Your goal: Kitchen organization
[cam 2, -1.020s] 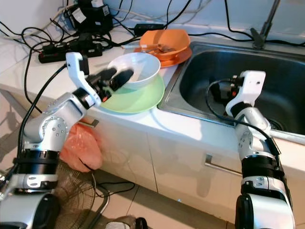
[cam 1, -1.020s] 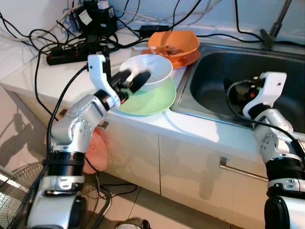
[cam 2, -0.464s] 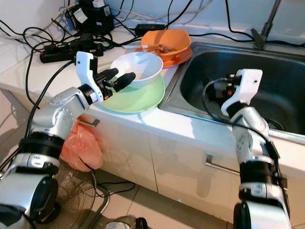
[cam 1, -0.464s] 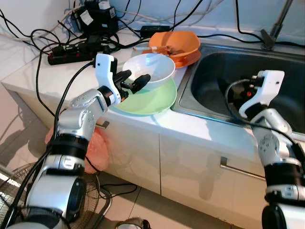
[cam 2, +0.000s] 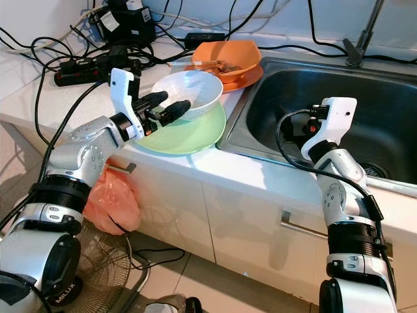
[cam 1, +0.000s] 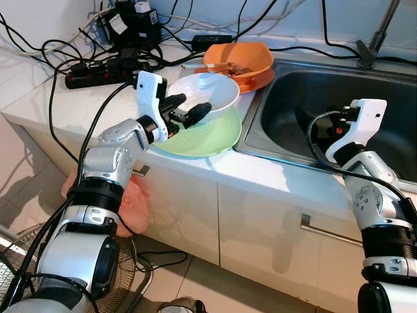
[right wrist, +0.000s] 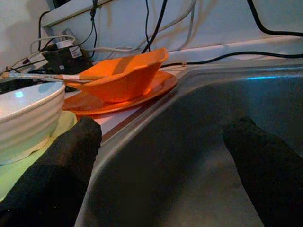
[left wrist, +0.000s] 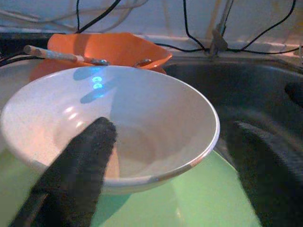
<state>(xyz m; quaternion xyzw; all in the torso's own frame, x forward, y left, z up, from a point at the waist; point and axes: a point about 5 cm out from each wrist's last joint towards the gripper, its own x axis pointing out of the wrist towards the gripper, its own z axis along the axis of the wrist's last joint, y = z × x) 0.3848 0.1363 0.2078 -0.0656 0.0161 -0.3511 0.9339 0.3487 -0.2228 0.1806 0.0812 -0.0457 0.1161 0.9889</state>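
Note:
A white bowl (cam 1: 210,90) sits in a pale green plate (cam 1: 212,135) on the counter beside the sink. My left gripper (cam 1: 187,107) is open at the bowl's near rim. In the left wrist view one black finger (left wrist: 78,175) overlaps the bowl (left wrist: 142,118) and the other stands off to its side. Behind them an orange bowl (cam 1: 238,57) with utensils rests on an orange plate (cam 1: 253,81). My right gripper (right wrist: 161,175) hangs open over the steel sink (cam 1: 306,85), holding nothing.
A power strip and tangled cables (cam 1: 98,68) crowd the counter's back left. The faucet (cam 1: 374,39) rises behind the sink. Below the counter are a pink bag (cam 1: 133,202), a fan (cam 1: 19,261) and a cabinet handle (cam 1: 326,231).
My left wrist has shifted right and back along the counter, its fingers still at the white bowl's rim. Bowl and plate have stayed put. The right arm barely moved.

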